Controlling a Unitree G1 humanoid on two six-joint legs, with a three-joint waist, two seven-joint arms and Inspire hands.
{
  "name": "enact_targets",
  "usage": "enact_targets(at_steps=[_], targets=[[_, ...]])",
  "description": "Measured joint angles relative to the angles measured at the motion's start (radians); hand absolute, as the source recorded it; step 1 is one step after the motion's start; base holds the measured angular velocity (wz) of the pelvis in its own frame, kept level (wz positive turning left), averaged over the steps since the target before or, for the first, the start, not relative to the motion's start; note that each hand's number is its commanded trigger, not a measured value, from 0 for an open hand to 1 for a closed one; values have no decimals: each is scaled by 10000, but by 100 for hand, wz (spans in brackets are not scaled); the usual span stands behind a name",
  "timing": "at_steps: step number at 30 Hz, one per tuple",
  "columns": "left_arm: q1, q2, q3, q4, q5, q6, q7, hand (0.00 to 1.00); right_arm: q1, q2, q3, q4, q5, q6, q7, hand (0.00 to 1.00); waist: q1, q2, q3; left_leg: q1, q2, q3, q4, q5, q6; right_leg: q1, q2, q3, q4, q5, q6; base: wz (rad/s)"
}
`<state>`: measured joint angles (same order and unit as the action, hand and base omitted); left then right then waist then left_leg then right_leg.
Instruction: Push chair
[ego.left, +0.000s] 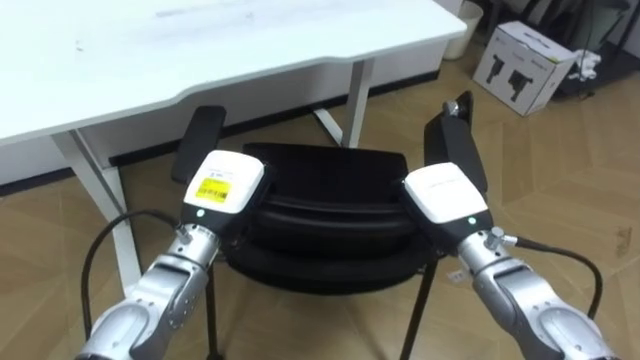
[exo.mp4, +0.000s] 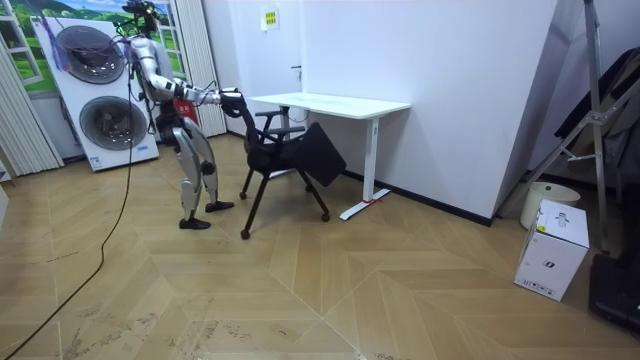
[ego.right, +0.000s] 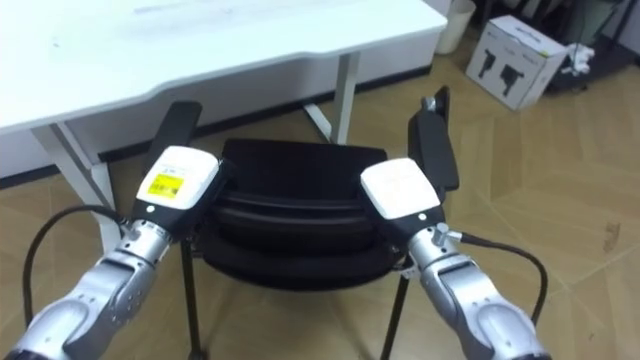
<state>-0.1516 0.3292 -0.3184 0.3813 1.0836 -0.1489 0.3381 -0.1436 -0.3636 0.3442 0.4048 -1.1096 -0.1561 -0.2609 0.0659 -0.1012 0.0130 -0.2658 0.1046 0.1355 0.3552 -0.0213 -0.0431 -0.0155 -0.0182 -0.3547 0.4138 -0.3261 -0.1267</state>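
Observation:
A black chair (ego.left: 325, 172) with two armrests stands right in front of me, its seat facing the white desk (ego.left: 200, 50). My left hand (ego.left: 222, 185) lies on the left end of the backrest's top edge (ego.left: 320, 225). My right hand (ego.left: 445, 192) lies on the right end. In the room view I stand behind the chair (exo.mp4: 285, 150) with both arms stretched forward, and the chair's front sits at the desk (exo.mp4: 330, 103).
The desk's white legs (ego.left: 355, 100) stand just beyond the seat. A white carton (ego.left: 522, 62) sits on the wood floor at the far right. Two stacked washing machines (exo.mp4: 95, 100) stand behind me, and the carton (exo.mp4: 552, 250) sits by a ladder.

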Motion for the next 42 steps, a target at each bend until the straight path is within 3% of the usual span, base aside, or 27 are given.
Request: enact_targets(at_steps=[3, 9, 12, 14, 15, 16, 18, 20, 23, 24, 25, 26, 27, 28, 29, 31, 32, 33, 34, 35, 38, 41, 42], targets=[[-205, -45, 13, -95, -2, 141, -218, 100, -7, 32, -143, -177, -28, 123, 14, 100, -26, -121, -10, 68, -370, -323, -196, 59, 44, 188, -178, -344, -200, -76, 143, 37], [-357, -70, 119, -108, -1, 184, -386, 100, -176, 81, -131, -236, -29, 273, 196, 100, 333, -271, 42, 67, -507, -362, -163, -50, 22, 391, -276, -673, -226, -127, 237, 15], [-305, -126, 232, -155, -3, 200, -488, 100, -267, 106, -126, -233, -35, 281, 271, 100, 494, -328, 61, 137, -691, -432, -243, -100, 101, 491, -465, -850, -110, -249, 457, 13], [-188, -242, 278, -206, 12, 263, -498, 100, -274, 75, -124, -234, -37, 277, 352, 100, 737, -380, 61, 425, -870, -241, -374, -238, 304, 490, -862, -1180, 444, -432, 792, 7], [-128, -260, 278, -281, 6, 297, -573, 100, -274, 48, -80, -234, 9, 274, 350, 100, 752, -401, 73, 510, -1075, -218, -392, -317, 424, 378, -1154, -1213, 1094, -556, 1019, 15], [-104, -292, 278, -282, 6, 314, -588, 100, -275, 2, -54, -235, 16, 270, 345, 100, 749, -408, 73, 528, -1218, -181, -396, -355, 483, 224, -1344, -1130, 1613, -610, 1120, 30], [-83, -330, 280, -282, 6, 348, -642, 100, -275, 24, -51, -185, 40, 266, 365, 100, 769, -492, 108, 522, -1767, 106, -170, -598, 883, -232, -1983, -772, 3550, -611, 1246, 35], [-104, -328, 282, -283, 18, 410, -746, 100, -274, 88, -47, -65, 38, 249, 364, 100, 765, -538, 115, 543, -1878, -120, 336, -908, 999, -280, -2155, -549, 4303, -394, 1330, 47], [-132, -250, 270, -277, 100, 401, -772, 100, -289, 218, -25, 200, 111, 187, 189, 100, 796, -509, 149, 655, -2023, -640, 642, -1217, 1071, -141, -1824, -359, 4558, 234, 1191, 55], [-140, -230, 268, -284, 131, 393, -749, 100, -288, 212, 55, 257, 168, 198, 141, 100, 794, -442, 128, 784, -1964, -746, 645, -1314, 1123, -204, -1547, -35, 4637, 717, 1311, 63], [-158, -214, 268, -294, 159, 379, -735, 100, -288, 215, 64, 267, 192, 198, 104, 100, 808, -376, 159, 834, -1880, -780, 642, -1365, 1137, -315, -1408, 131, 4764, 1027, 1333, 47], [-168, -194, 262, -302, 165, 343, -683, 100, -295, 266, 72, 296, 195, 206, 14, 100, 942, -279, 158, 891, -1718, -1092, 585, -1486, 1162, -759, -1131, 605, 5177, 1234, 1260, 21], [-193, -155, 273, -304, 157, 330, -645, 100, -319, 284, 88, 328, 194, 206, -62, 100, 1010, -257, 160, 891, -1700, -1158, 565, -1599, 1226, -961, -991, 824, 5184, 816, 1235, 16], [-202, -91, 347, -264, 82, 338, -547, 100, -576, 295, 240, 455, 198, 216, -115, 100, 1049, -144, 220, 933, -1676, -1284, 481, -1695, 1219, -1467, -690, 1218, 4968, 9, 1099, 28], [-222, -86, 381, -119, 6, 338, -502, 100, -762, 304, 383, 551, 175, 269, -14, 100, 1057, -40, 211, 1052, -1688, -1482, 367, -1706, 1205, -1995, -507, 1469, 4316, -196, 1036, 48], [-72, -62, 461, -190, -20, 396, -408, 100, -808, 383, 389, 530, 81, 202, 189, 100, 1059, -68, 196, 1219, -1720, -1758, 339, -1811, 1136, -2689, -383, 1731, 2620, -6, 1097, 59], [180, 135, 623, -310, -47, 385, -385, 100, -649, 423, 548, 356, 77, -36, 204, 100, 966, -164, 199, 1355, -1780, -1968, 530, -2023, 1063, -2937, -460, 2007, 1266, 491, 1257, 74], [395, 304, 726, -364, -121, 358, -361, 100, -504, 490, 758, 241, 91, -114, 225, 100, 802, -212, 160, 1366, -1841, -2244, 1037, -2372, 947, -2864, -583, 1926, 1077, 1153, 1281, 71], [473, 378, 729, -367, -133, 335, -360, 100, -350, 504, 768, 132, 90, -183, 239, 100, 784, -223, 99, 1366, -1865, -2266, 1326, -2540, 824, -2730, -519, 1861, 1088, 1266, 1096, 50], [604, 393, 758, -369, -133, 314, -330, 100, -171, 503, 772, 50, 110, -341, 297, 100, 804, -207, 34, 1454, -1740, -2260, 1583, -2777, 752, -2513, -498, 1591, 1097, 1374, 927, 21], [622, 378, 702, -335, -130, 298, -283, 100, -150, 515, 704, 46, 113, -336, 459, 100, 750, 27, 114, 1567, -1525, -2217, 1577, -2949, 683, -2201, -454, 1226, 849, 1379, 927, 2], [632, 229, 646, -336, -120, 417, -258, 100, -216, 512, 571, 35, 57, -288, 668, 100, 491, 153, 106, 1497, -1546, -2479, 1457, -2932, 673, -2173, -448, 1194, 633, 1415, 959, 9], [633, 210, 573, -339, -123, 511, -255, 100, -215, 486, 572, 24, 60, -279, 700, 100, 421, 178, 77, 1487, -1541, -2491, 1439, -2933, 670, -2184, -342, 1379, 586, 1412, 956, 20]])
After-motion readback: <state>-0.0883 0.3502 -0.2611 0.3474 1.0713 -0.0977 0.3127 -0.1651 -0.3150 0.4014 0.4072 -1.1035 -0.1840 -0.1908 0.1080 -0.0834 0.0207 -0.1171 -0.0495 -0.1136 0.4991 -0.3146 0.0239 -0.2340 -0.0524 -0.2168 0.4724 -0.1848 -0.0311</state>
